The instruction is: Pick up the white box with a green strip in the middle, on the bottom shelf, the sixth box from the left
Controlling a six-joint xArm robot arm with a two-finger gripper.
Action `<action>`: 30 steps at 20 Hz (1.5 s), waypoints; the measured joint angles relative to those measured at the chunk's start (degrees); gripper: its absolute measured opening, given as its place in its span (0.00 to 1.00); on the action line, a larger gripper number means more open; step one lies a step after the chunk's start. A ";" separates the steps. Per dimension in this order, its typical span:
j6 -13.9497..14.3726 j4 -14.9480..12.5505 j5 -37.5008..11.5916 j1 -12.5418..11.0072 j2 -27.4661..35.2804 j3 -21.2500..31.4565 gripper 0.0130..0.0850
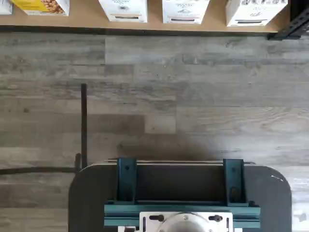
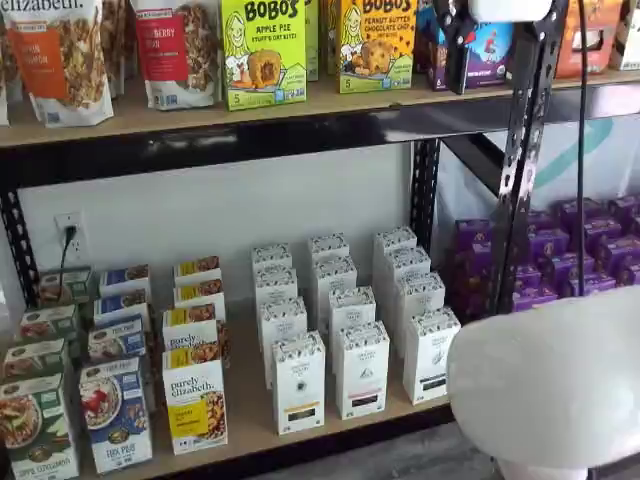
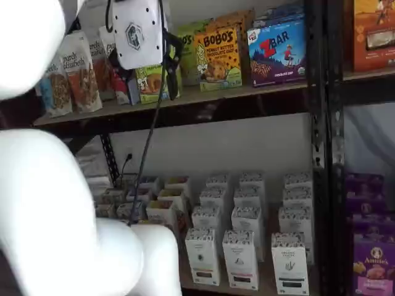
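The white box (image 2: 430,352) with a small dark greenish strip stands at the front of the rightmost white column on the bottom shelf (image 2: 250,440). It also shows in a shelf view (image 3: 290,262) and in the wrist view (image 1: 256,10). Like white cartons stand beside it, one with a reddish strip (image 2: 362,368) and one with a yellowish strip (image 2: 298,382). My gripper (image 3: 148,86) hangs high in front of the upper shelf, far above the box. Its black fingers (image 3: 173,61) stand apart and hold nothing.
More white cartons stand in rows behind the front ones. Cereal and granola boxes (image 2: 195,400) fill the shelf's left, purple boxes (image 2: 590,250) the neighbouring bay. A black rack post (image 2: 525,150) stands right of the white box. The white arm (image 3: 49,203) blocks the left. A teal-bracketed mount (image 1: 181,193) shows over grey floor.
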 joint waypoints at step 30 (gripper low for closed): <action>-11.54 -3.34 -33.15 -11.37 -3.54 28.66 1.00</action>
